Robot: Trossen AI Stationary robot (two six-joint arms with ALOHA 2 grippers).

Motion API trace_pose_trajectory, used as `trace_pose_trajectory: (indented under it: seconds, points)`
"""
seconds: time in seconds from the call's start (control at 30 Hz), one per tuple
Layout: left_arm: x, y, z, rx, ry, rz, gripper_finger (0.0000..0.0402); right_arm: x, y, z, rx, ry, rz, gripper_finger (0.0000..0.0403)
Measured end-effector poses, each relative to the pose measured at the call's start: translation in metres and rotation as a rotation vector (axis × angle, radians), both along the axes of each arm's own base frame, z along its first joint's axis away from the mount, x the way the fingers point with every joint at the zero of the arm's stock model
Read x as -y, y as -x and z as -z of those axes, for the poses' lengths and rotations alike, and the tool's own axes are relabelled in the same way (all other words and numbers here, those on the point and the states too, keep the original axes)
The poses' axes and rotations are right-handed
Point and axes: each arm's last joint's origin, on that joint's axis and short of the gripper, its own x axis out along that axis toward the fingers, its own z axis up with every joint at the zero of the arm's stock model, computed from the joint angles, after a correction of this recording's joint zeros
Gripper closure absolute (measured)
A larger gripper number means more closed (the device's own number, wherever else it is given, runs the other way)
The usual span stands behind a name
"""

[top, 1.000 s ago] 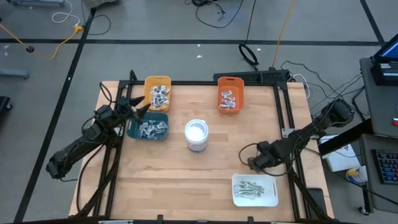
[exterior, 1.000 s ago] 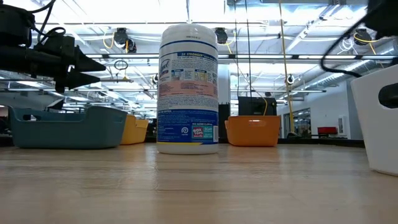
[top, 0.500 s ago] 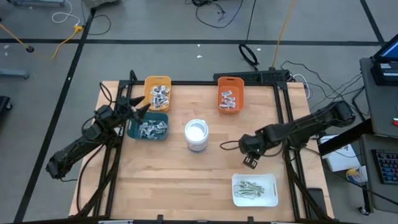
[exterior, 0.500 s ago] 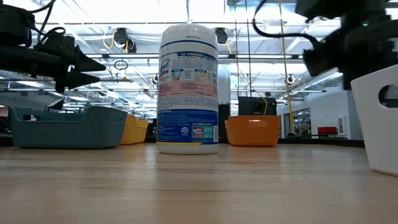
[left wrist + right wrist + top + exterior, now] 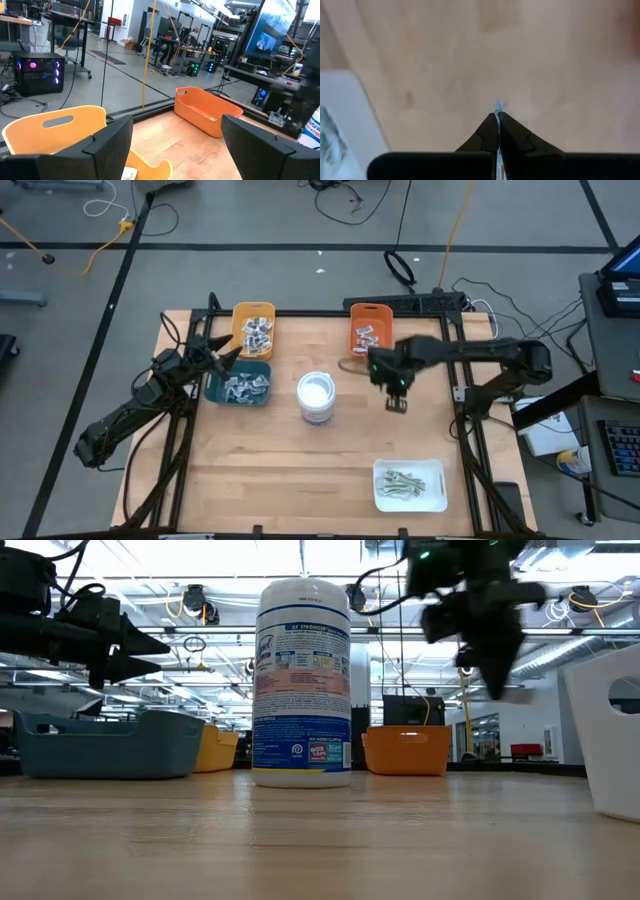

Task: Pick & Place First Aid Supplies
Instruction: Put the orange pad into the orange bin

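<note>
Two dark fingers (image 5: 492, 131) of the right gripper (image 5: 397, 402) are pressed together on a thin packet (image 5: 498, 106), only a sliver of which pokes out past the tips in the right wrist view, pale with a bluish edge. That gripper hangs above bare wood of the table (image 5: 300, 460), just short of the orange bin (image 5: 370, 330), which holds a few silvery packets (image 5: 367, 338) and sits a little beyond and beside it. To its other side stands the white wipes canister (image 5: 316, 397), near but apart. Back toward the front edge, well away from the gripper, the white tray (image 5: 410, 485) carries a small heap of pale-green strips (image 5: 402, 479); its corner also shows at the edge of the right wrist view. Across the table from the right gripper, past the canister, the left gripper (image 5: 228, 355) waits with its fingers spread wide, hovering at the boundary between the yellow bin (image 5: 252, 327) and the teal bin (image 5: 238, 384). Both of those bins hold clusters of silver-and-white packets. In the low view the right gripper shows high and blurred to the right of the orange bin, clear of the tabletop.
</note>
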Motion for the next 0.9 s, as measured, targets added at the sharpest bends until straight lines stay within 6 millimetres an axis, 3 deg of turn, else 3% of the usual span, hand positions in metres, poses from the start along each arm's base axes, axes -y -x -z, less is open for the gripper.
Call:
trace_pose_trajectory:
  seconds: [0.57, 0.9]
  points:
    - [0.0, 0.0, 0.0, 0.0, 0.0, 0.0, 0.0096, 0.147, -0.046, -0.019, 0.031, 0.126, -0.053, 0.0403]
    - [0.0, 0.0, 0.0, 0.0, 0.0, 0.0, 0.0096, 0.222, -0.047, -0.004, 0.026, 0.161, -0.031, 0.0403]
